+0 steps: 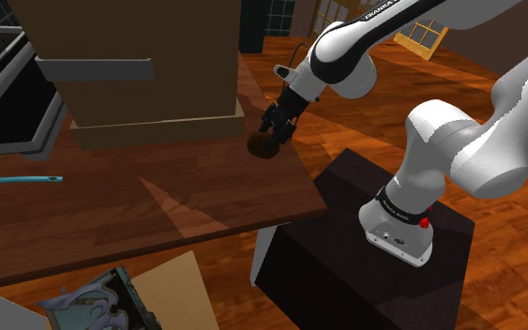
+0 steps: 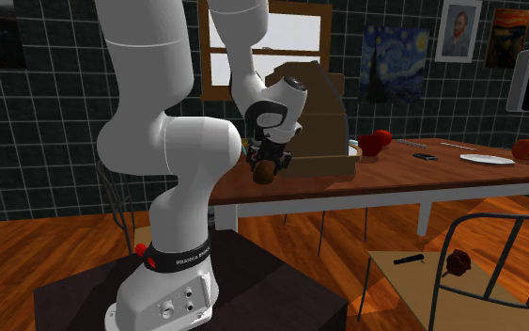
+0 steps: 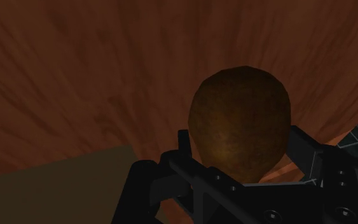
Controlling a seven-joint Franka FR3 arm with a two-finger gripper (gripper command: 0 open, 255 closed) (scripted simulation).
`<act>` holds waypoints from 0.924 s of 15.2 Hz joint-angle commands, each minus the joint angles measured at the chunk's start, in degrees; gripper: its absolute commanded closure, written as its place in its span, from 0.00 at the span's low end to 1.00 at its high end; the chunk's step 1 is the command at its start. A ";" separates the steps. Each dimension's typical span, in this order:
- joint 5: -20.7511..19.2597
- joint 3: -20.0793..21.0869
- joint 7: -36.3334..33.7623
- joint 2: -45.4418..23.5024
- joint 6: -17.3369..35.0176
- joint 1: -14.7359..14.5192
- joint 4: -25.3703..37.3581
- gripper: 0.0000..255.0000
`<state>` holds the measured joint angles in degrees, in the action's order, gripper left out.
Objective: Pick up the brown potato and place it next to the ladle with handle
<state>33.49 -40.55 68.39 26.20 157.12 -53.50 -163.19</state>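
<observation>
**A:** Where's the potato (image 1: 263, 146)?

**B:** In the hand (image 1: 271, 137). The fingers (image 3: 306, 153) are closed against its two sides. It's brown and roundish, over the edge of the tabletop (image 1: 158, 216) nearest the stand (image 1: 346, 244), just beside the corner of the big tan box (image 1: 140, 103). I can't tell whether it rests on the wood or hangs just above it.

**A:** And the ladle (image 1: 18, 178)?

**B:** I take it to be the thin blue-handled thing well apart, toward the shoulder view's left.

**A:** So how should it be carried?

**B:** Raise it clear first and swing out around the box corner. Grip firmly, since something that round could slip. Then lower it beside the handle without nudging it.
</observation>
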 commanded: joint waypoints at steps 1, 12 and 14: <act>-0.01 0.00 -0.01 -0.02 -0.01 0.01 -0.04 1.00; -4.13 4.21 -4.59 2.56 -3.30 4.73 0.39 1.00; -5.84 5.95 -6.59 3.82 -5.00 6.64 0.74 1.00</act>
<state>28.42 -35.46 62.78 29.43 152.84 -47.71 -162.53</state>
